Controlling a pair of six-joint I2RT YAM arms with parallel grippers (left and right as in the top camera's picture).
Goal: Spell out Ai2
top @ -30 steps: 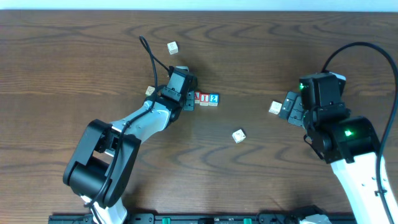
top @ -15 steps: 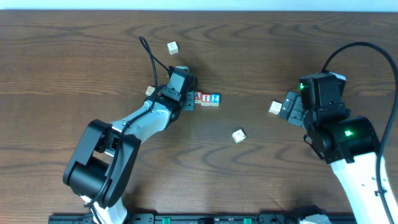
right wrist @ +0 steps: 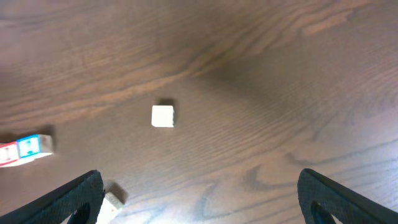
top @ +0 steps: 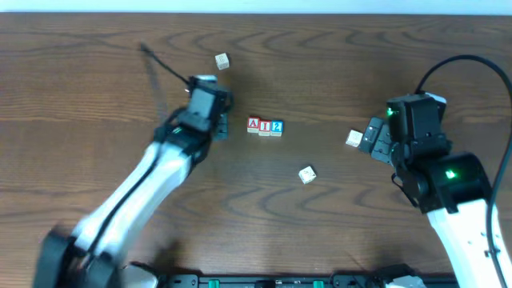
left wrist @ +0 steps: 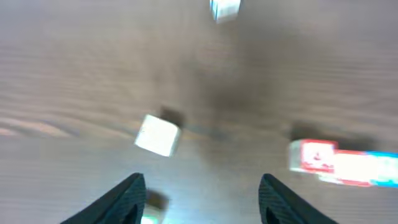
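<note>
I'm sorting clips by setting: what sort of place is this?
Likely a robotics lab bench: a left arm and right arm with cables at a wood-grain table, and small letter cubes lined up.

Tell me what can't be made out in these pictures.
- Left wrist view: motion blur smears the Ai2 row; letters unreadable, and the right edge cuts it off.
- Right wrist view: the left edge cuts off the row's red end.
- Overhead: left arm blurred; pale cube markings too small.

A cube (top: 254,124) red-lettered, I cube (top: 265,126) red-lettered, 2 cube (top: 276,126) blue-lettered, right of left gripper (left wrist: 202,205). Table (top: 96,80) dark brown, wavy grain. Loose cubes (top: 307,174) pale.
</note>
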